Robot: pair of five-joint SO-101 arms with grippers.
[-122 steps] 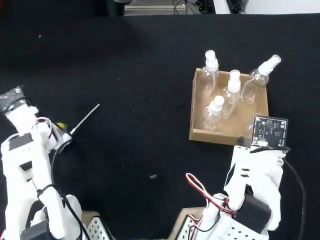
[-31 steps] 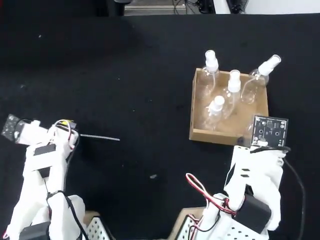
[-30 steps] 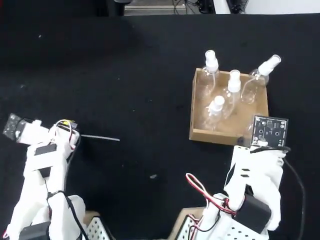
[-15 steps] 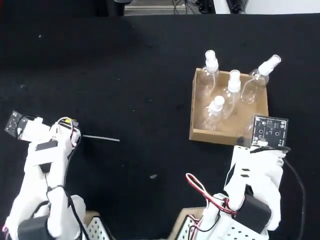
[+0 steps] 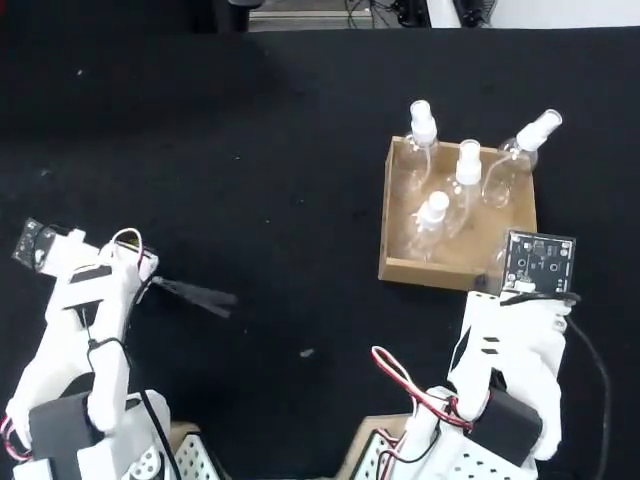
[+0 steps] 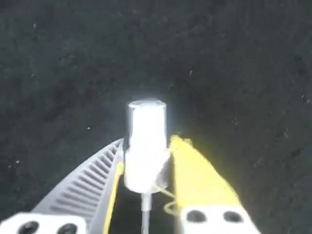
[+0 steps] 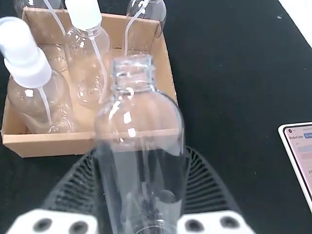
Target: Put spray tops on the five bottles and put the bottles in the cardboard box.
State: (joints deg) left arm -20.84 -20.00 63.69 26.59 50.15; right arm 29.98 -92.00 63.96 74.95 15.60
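Observation:
My left gripper (image 6: 146, 163) is shut on a white spray top (image 6: 146, 141), pinched between a grey ribbed finger and a yellow one. In the high view this gripper (image 5: 143, 272) sits at the table's left, and the top's thin tube (image 5: 195, 296) points right over the black cloth. My right gripper (image 7: 139, 195) is shut on a clear bottle (image 7: 141, 146) with an open neck, held upright just in front of the cardboard box (image 7: 87, 137). Several bottles with spray tops (image 5: 433, 215) stand in the box (image 5: 400, 268).
The right arm (image 5: 515, 335) stands close to the box's near edge. One capped bottle (image 5: 528, 140) leans at the box's far right corner. A flat white-edged device (image 7: 298, 156) lies to the side of the box. Bare black cloth (image 5: 290, 170) spans the middle.
The left wrist has turned and shifted, so the spray top's tube swung from pointing up-right to pointing right and slightly down. The right arm and the box have kept still.

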